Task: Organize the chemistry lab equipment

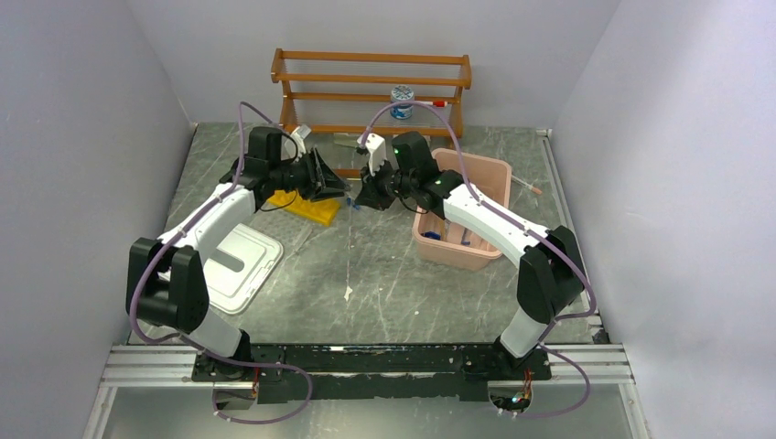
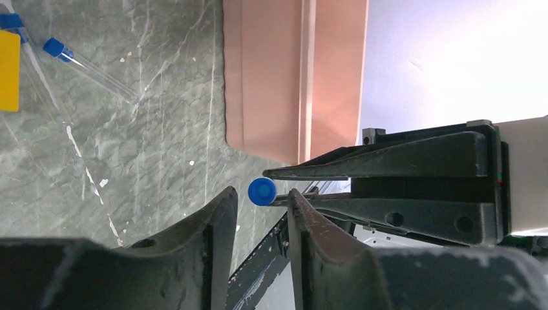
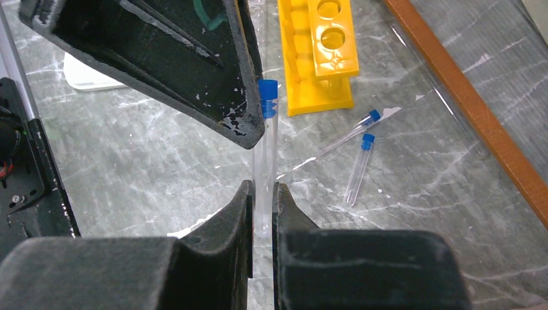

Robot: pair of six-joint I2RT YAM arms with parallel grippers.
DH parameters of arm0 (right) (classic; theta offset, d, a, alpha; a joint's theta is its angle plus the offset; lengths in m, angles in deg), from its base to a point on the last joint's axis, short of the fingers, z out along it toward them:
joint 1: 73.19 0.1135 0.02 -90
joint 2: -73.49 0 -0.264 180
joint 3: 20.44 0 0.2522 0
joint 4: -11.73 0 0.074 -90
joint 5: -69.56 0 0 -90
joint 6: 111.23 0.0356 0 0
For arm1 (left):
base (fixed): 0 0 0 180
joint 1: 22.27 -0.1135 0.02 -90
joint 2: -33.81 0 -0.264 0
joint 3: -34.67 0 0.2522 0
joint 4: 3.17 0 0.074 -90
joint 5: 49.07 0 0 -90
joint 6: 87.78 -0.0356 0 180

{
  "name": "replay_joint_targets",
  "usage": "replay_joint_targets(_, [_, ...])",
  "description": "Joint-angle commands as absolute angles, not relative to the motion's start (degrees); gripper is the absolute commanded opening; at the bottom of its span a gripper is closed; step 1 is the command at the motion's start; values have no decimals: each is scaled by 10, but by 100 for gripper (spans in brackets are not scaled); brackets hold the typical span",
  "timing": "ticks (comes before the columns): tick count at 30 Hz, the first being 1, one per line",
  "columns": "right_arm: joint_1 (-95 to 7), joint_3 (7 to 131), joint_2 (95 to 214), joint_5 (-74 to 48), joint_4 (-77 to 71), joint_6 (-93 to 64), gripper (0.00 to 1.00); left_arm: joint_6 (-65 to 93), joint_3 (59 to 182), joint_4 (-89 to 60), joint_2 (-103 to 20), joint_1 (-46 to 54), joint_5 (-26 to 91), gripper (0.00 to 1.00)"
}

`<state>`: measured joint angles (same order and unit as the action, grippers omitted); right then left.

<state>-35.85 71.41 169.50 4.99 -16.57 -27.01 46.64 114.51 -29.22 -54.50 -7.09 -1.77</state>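
My right gripper [image 3: 262, 187] is shut on the lower end of a clear blue-capped tube [image 3: 265, 139] and holds it above the table. My left gripper [image 2: 260, 197] is open, and the tube's blue cap [image 2: 262, 191] sits right at its fingertips without being pinched. The two grippers meet tip to tip in the top view, left [image 1: 340, 187] and right [image 1: 363, 195]. The yellow test-tube rack [image 1: 307, 208] lies just behind the left gripper and also shows in the right wrist view [image 3: 320, 51]. Two more capped tubes [image 3: 357, 169] lie loose on the table beside it.
A pink bin [image 1: 476, 183] stands under the right arm with small items inside. A white square lid [image 1: 240, 261] lies at the left. A wooden shelf rack [image 1: 371, 82] holding a jar [image 1: 401, 101] stands at the back. A thin stick [image 1: 526, 186] lies right of the bin.
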Motion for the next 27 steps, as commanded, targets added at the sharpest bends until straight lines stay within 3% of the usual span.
replay_joint_targets(1, [-358, 708, 1684, 64, -169, -287, 4, 465, 1167, -311, -552, -70, -32, 36])
replay_joint_targets(6, [-358, 704, 1682, 80, -178, -311, 5, 472, 1162, -308, -558, -70, -43, 27])
replay_joint_targets(12, [-357, 708, 1684, 78, -184, -318, 8, 474, 1146, -277, -537, -70, -51, 5])
replay_joint_targets(14, [-357, 709, 1682, 71, -181, -310, 21, 459, 1147, -279, -533, -70, -44, 5])
replay_joint_targets(17, [-357, 710, 1676, 59, -173, -280, 56, 415, 1153, -308, -517, -70, 0, 5])
replay_joint_targets(19, [-358, 705, 1667, 46, -156, -251, 67, 363, 1162, -361, -500, -70, 87, 5])
replay_joint_targets(27, [-358, 642, 1622, 0, -101, -148, 70, 225, 1129, -456, -416, -70, 460, 5])
